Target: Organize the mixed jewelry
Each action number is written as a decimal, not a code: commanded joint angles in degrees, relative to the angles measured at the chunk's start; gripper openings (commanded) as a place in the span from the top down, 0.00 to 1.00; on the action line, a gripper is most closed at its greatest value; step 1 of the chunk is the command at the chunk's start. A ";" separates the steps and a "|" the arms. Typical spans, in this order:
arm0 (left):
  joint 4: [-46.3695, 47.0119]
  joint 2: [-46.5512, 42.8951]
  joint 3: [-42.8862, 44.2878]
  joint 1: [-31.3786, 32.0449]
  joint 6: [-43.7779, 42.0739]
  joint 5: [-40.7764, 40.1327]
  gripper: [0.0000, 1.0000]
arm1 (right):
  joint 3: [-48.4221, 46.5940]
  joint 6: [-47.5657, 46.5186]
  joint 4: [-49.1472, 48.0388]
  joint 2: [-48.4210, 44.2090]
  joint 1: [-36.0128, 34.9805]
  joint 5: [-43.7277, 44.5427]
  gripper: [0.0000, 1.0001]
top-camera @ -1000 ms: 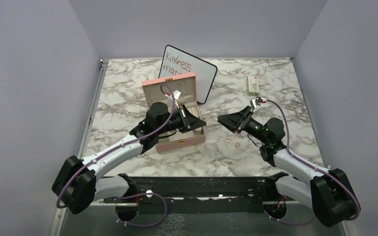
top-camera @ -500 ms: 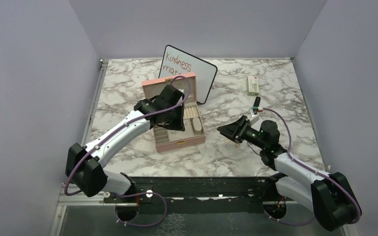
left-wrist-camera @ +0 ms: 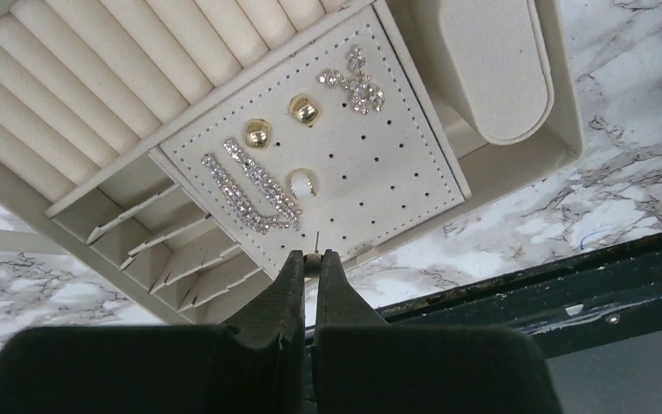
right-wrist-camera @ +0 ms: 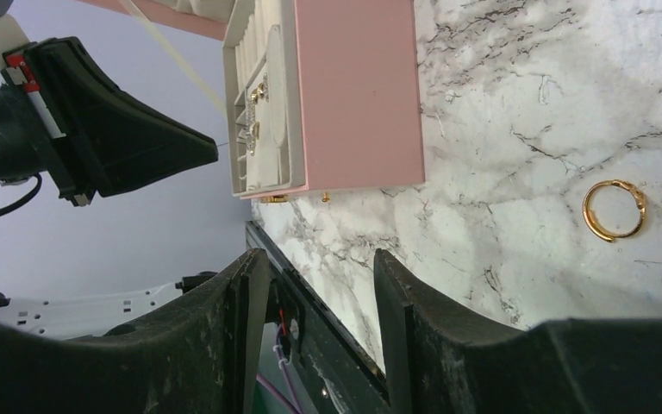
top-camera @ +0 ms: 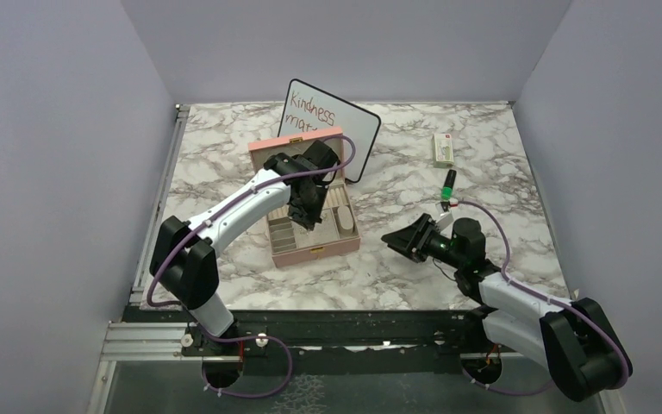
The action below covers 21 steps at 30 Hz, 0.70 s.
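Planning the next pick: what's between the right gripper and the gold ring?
Nothing: bare marble between the right gripper and the ring, in the right wrist view.

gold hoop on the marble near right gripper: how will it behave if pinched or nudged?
The gold hoop lies flat and thin, so it's probably light and hard to pinch. On the smooth marble table it would likely slide when nudged, and roll if tipped on edge. A seam hints at a clasp that might spring open.
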State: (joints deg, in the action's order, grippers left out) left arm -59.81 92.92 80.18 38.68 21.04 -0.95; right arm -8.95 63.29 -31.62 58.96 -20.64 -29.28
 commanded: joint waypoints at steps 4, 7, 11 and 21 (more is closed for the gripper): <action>-0.48 2.80 3.04 -0.14 -0.61 2.32 1.00 | -0.34 -1.85 -1.21 0.68 -0.27 1.53 0.48; -0.48 3.62 3.05 -0.10 -0.27 1.41 1.00 | -0.42 -1.70 -1.79 1.53 -0.27 1.25 0.48; -0.35 4.18 3.28 -0.09 0.29 1.39 1.00 | 0.02 -1.42 -2.22 1.82 -0.27 1.04 0.48; 2.05 5.06 3.73 -0.08 1.11 1.39 1.00 | -0.32 -1.24 -1.75 1.48 -0.32 0.87 0.49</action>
State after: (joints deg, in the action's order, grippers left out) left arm -59.18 97.41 82.06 38.68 21.50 -0.25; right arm -8.93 62.78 -31.92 60.51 -20.64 -29.17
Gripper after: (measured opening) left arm 0.021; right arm 0.519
